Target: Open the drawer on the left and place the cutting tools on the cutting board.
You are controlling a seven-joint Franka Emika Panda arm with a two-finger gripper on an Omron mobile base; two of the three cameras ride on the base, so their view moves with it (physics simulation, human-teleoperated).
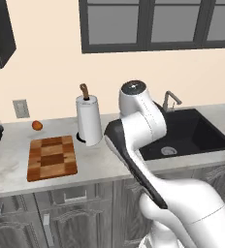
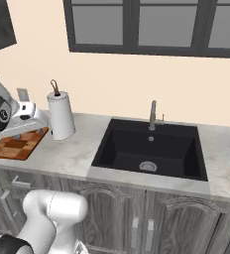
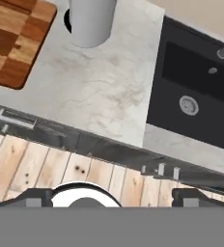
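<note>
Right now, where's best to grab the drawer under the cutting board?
Its short pale bar handle, mid-front of the drawer. Come in from the front, jaws above and below: the bar lies level and seems to stand off the panel, leaving room for a straight pull.

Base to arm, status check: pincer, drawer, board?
Pincer open, empty, above the counter edge. Drawer shut, handle untouched. Cutting board bare, no tools on it. Paper-towel roll stands beside the board, off the drawer path.
</note>
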